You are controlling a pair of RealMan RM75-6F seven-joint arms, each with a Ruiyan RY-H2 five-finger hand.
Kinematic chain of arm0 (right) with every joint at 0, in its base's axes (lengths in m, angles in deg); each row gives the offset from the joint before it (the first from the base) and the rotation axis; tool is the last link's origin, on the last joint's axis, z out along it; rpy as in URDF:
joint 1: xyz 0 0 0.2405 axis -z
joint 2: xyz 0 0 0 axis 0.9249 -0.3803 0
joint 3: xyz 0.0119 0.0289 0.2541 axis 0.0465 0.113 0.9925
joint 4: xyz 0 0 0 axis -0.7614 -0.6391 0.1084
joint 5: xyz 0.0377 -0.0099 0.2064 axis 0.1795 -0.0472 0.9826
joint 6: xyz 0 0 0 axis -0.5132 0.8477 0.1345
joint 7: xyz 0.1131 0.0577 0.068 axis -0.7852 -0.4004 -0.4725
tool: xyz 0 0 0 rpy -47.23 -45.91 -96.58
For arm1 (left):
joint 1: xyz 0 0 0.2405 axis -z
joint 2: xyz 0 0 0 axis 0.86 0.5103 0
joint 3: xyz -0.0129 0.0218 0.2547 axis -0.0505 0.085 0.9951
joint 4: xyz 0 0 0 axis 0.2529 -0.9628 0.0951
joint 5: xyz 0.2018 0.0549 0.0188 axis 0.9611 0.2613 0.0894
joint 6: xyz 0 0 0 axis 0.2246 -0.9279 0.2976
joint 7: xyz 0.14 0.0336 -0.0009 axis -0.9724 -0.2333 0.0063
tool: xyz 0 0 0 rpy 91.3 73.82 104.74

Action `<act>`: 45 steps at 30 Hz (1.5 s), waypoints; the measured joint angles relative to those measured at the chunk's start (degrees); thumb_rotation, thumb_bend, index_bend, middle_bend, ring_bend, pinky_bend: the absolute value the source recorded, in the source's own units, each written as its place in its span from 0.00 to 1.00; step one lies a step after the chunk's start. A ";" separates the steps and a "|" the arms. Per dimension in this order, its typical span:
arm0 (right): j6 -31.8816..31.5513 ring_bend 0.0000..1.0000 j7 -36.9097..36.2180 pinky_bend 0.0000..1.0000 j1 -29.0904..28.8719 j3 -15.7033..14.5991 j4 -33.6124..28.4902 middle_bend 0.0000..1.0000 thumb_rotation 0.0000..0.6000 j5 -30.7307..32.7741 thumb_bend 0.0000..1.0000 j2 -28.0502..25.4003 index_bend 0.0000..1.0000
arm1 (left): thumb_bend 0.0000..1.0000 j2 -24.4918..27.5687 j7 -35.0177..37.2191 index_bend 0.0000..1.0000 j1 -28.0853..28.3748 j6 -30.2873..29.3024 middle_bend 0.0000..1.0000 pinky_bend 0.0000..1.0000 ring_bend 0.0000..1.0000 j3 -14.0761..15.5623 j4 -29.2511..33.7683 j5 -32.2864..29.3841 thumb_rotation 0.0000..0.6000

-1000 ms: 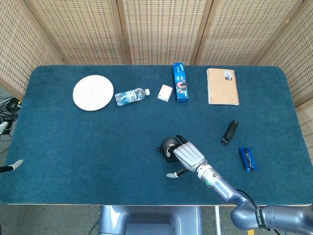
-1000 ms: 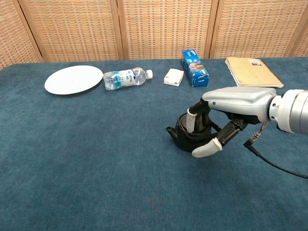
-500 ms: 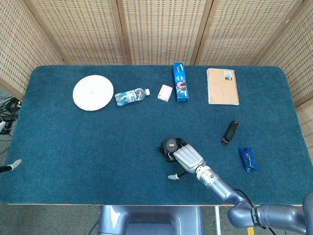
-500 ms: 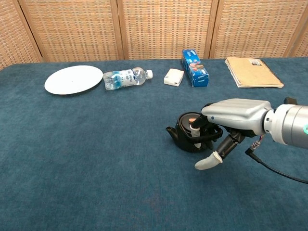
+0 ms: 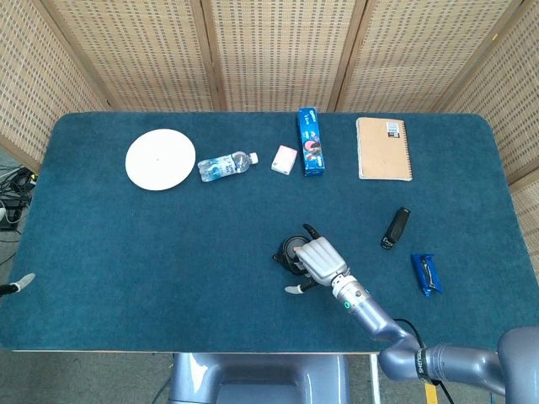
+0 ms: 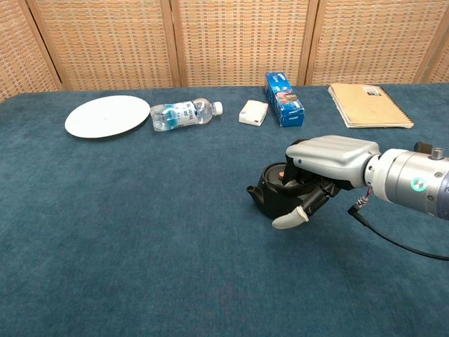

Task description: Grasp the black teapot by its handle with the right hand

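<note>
Blue felt tabletop (image 6: 105, 232), wicker screens behind. Left hand: only a pale tip at the head view's left edge (image 5: 23, 280), pose unreadable. Small black teapot (image 6: 270, 196) near centre-front, handle hidden under silver right hand (image 6: 323, 165), fingers curled over it; grip unconfirmed.

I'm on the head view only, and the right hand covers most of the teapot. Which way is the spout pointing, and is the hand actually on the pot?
Observer: In the chest view the black teapot shows its spout on the side away from the right hand, toward the robot's left.
Operator: Is the hand on it?
Observer: Its palm lies over the top on the handle side, fingers curled down there. I cannot see whether they close round the handle.
Operator: And the thumb?
Observer: It juts out low in front of the pot, its light tip near the table.
</note>
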 measured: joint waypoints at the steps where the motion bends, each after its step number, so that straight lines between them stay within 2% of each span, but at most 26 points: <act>1: 0.00 0.60 0.06 0.00 0.01 -0.02 0.21 0.80 0.85 0.03 0.09 0.14 0.97 | 0.00 0.01 0.07 0.00 0.01 0.03 0.00 0.00 0.00 0.00 -0.04 0.03 1.00; 5: -0.17 0.62 0.65 0.00 0.07 -0.04 0.75 0.84 0.79 0.30 0.09 0.76 1.00 | 0.00 0.08 0.43 0.00 0.02 0.05 0.00 0.00 0.00 0.01 -0.14 0.15 1.00; 10: -0.27 0.66 1.63 0.00 0.06 -0.12 1.15 0.89 0.78 0.62 0.11 1.24 1.00 | 0.00 0.22 0.88 0.00 -0.06 -0.03 0.00 0.00 0.00 0.00 -0.18 0.24 1.00; 15: -0.23 0.69 1.90 0.00 0.03 0.02 1.23 0.92 0.77 1.02 0.28 1.60 1.00 | 0.00 0.27 1.09 0.00 -0.11 -0.06 0.00 0.00 0.00 0.05 -0.26 0.38 1.00; 22: 0.07 0.71 1.03 0.00 0.00 0.16 1.78 0.93 0.77 0.60 0.46 1.71 1.00 | 0.00 0.27 1.21 0.00 -0.07 0.00 0.00 0.00 0.00 0.04 -0.32 0.36 1.00; 27: -0.12 0.72 0.87 0.00 0.01 0.25 2.05 0.95 0.85 0.18 0.59 1.81 1.00 | 0.00 0.25 1.20 0.00 0.01 0.13 0.00 0.00 0.00 0.01 -0.36 0.32 1.00; 35: -0.02 0.76 0.70 0.00 -0.11 0.36 2.28 0.98 0.96 -0.32 0.59 1.78 1.00 | 0.00 0.29 1.41 0.00 0.01 0.15 0.00 0.00 0.00 0.01 -0.42 0.33 1.00; 37: -0.05 0.78 0.54 0.03 -0.15 0.43 2.37 1.00 0.99 -0.51 0.60 1.82 1.00 | 0.00 0.33 1.48 0.00 0.02 0.13 0.00 0.00 0.00 -0.02 -0.43 0.35 1.00; 40: -0.38 0.82 0.11 0.13 -0.16 0.49 2.56 1.00 1.00 -1.43 0.63 1.94 1.00 | 0.00 0.36 1.58 0.00 0.00 0.11 0.00 0.00 0.00 -0.01 -0.44 0.40 1.00; 43: -0.47 0.84 -0.48 0.28 -0.12 0.43 2.70 1.00 1.00 -2.01 0.67 2.01 1.00 | 0.00 0.36 1.68 0.00 -0.01 0.10 0.00 0.00 0.00 0.00 -0.49 0.42 1.00; 45: -0.52 0.85 -1.11 0.45 -0.05 0.45 2.80 1.00 1.00 -2.29 0.72 2.09 1.00 | 0.00 0.37 1.78 0.00 -0.02 0.10 0.00 0.00 0.00 0.00 -0.52 0.44 1.00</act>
